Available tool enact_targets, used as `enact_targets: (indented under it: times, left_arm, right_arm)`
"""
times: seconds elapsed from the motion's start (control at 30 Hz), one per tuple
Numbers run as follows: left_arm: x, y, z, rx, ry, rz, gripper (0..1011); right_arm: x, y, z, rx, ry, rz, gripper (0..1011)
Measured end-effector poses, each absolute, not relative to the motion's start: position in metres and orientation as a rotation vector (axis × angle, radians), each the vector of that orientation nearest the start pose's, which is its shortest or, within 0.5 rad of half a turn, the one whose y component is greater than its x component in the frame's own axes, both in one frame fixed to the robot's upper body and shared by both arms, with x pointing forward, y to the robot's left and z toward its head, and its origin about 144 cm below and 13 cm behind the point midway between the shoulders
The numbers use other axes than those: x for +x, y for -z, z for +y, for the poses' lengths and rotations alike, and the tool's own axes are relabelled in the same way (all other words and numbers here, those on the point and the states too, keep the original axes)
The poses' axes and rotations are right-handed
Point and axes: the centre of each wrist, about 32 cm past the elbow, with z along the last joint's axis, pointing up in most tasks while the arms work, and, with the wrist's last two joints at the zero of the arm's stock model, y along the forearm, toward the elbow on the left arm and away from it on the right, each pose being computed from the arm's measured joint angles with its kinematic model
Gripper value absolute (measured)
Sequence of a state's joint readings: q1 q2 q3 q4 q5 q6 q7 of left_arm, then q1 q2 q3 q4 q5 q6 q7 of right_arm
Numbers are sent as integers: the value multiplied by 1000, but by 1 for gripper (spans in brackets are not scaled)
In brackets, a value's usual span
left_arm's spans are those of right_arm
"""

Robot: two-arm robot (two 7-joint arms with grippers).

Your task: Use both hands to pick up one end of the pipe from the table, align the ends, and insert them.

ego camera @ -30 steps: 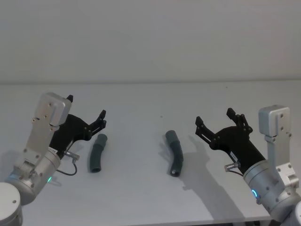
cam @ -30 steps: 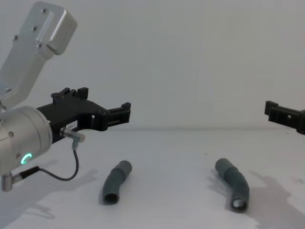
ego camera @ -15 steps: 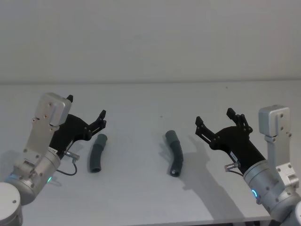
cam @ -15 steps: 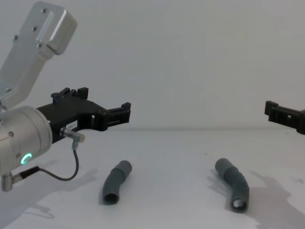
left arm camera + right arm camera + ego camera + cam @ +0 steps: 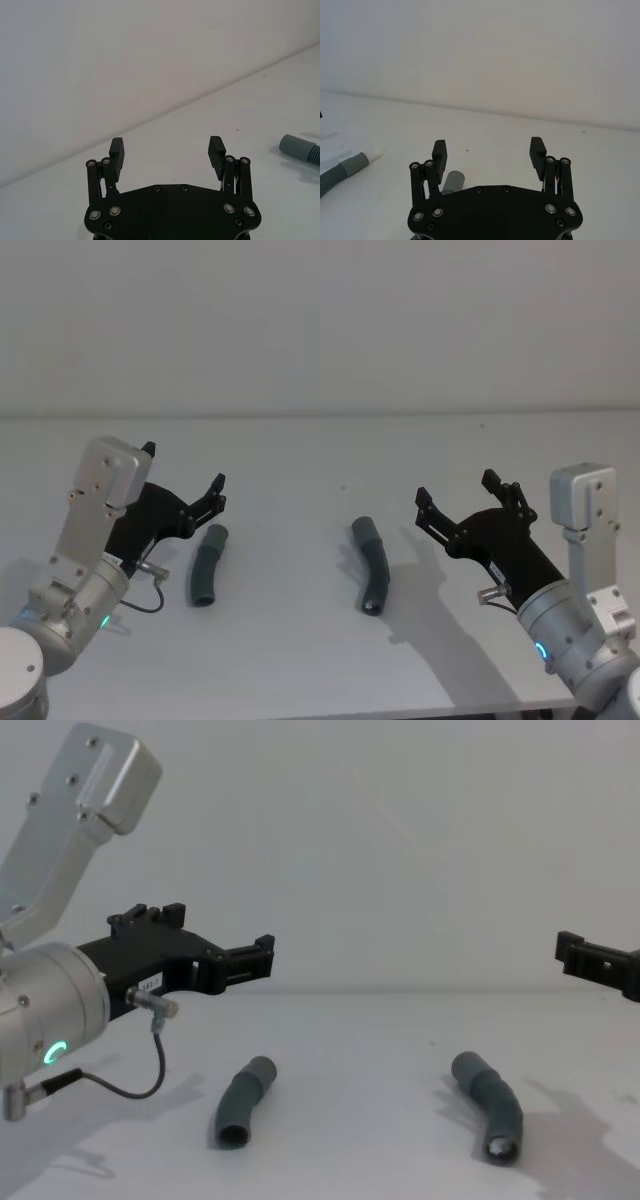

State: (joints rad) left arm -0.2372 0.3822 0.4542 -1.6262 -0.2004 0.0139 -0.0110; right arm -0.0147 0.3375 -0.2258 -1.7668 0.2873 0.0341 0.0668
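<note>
Two dark grey ribbed pipe pieces lie apart on the white table (image 5: 300,660). The left piece (image 5: 206,565) (image 5: 243,1102) lies just below and in front of my left gripper (image 5: 185,468) (image 5: 215,928), which hovers open and empty. The right piece (image 5: 372,562) (image 5: 488,1105) has a pale near end (image 5: 498,1150). My right gripper (image 5: 456,490) (image 5: 590,960) hangs open to its right, above the table. In the right wrist view a white tip (image 5: 375,151) on a grey collar and a grey cuff (image 5: 452,181) lie beyond the open gripper (image 5: 489,147). In the left wrist view a grey cuff (image 5: 299,148) lies off to one side of the open gripper (image 5: 166,147).
A plain pale wall (image 5: 320,330) rises behind the table's far edge. A thin black cable (image 5: 130,1085) loops under my left wrist. Bare table stretches between the two pipe pieces and in front of them.
</note>
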Motion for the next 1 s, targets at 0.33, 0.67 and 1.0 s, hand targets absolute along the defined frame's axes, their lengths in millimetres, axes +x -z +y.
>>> enact_targets:
  times: [0.33,0.67,1.0]
  left_arm:
    - [492,-1204,198,61,-1124,-268,1001]
    - [492,-1204,198,61,-1124,-268,1001]
    - [492,-1204,198,61,-1124,-268,1001]
  right_arm:
    - [443,-1189,-237,26,1230,-75,1002]
    - [443,-1189,-237,26,1230,-75,1002]
    - [443,-1189,-237,26,1229,-75,1002]
